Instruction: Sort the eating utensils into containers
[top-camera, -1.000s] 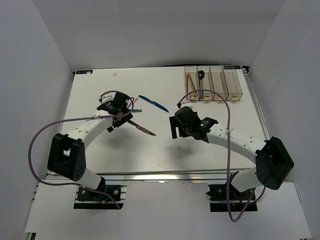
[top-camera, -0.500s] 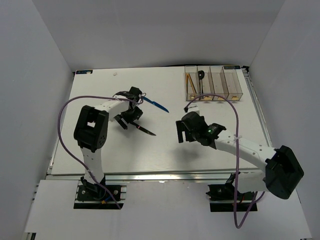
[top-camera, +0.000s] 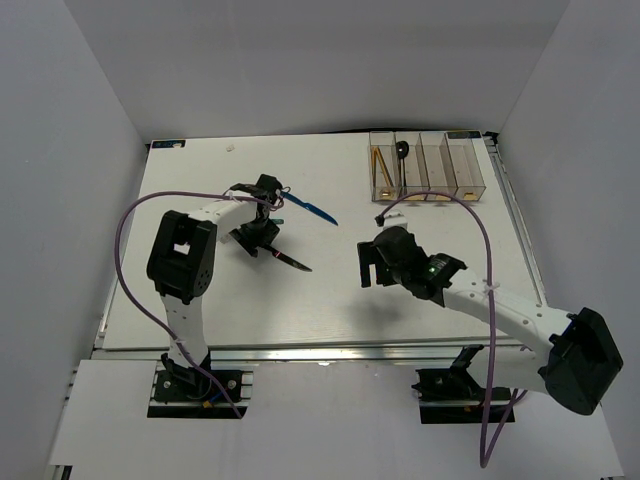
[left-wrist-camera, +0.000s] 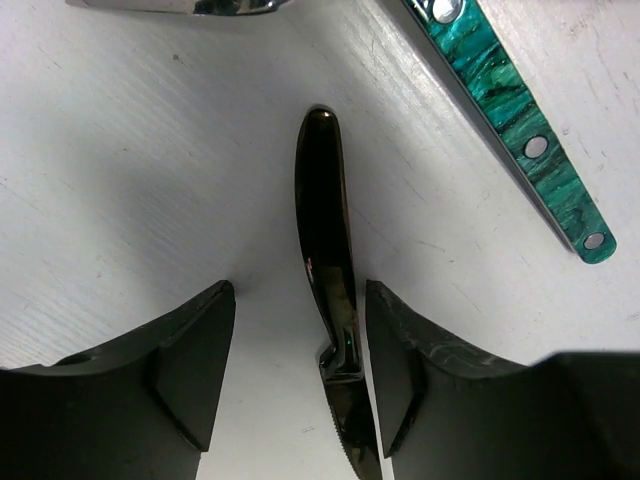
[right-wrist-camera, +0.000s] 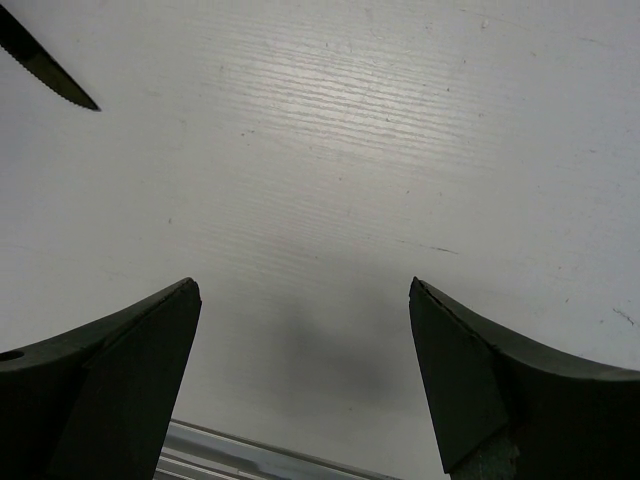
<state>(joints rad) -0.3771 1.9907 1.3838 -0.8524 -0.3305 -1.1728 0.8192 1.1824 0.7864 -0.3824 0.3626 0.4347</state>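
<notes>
Utensils on the tabletop: a dark knife (left-wrist-camera: 322, 220), a blue-green-handled knife (left-wrist-camera: 512, 112) and a silvery piece of cutlery (left-wrist-camera: 185, 5) lie close together on the white tabletop (top-camera: 200, 300), left of its middle.
Dark knife: it lies flat, its glossy handle running between my left fingers (left-wrist-camera: 190, 360) and its serrated blade pointing back toward my left wrist.
Left jaws: open and lowered to the tabletop, one finger on each side of the dark knife's handle. A clear gap shows on one side, and the other finger is very near the handle; I cannot tell whether it touches.
Blue-green-handled knife: it lies flat just beyond the dark knife and at a slant to it, three rivets showing along the handle. It is apart from my fingers.
Silvery piece: only an edge shows at the top of my left wrist view, so I cannot tell what kind of utensil it is.
Containers (top-camera: 428, 172): four clear bins stand joined in a row at the far right corner of the tabletop, yellowish tags at their near ends.
Sorted so far: orange chopsticks (top-camera: 380, 163) are in the leftmost bin and a black spoon (top-camera: 401, 152) is in the bin beside it.
Right jaws: wide open and holding nothing, above bare tabletop right of the middle, my right fingers (right-wrist-camera: 120, 380) well apart. The dark knife's tip shows at the upper left corner of that wrist view.
</notes>
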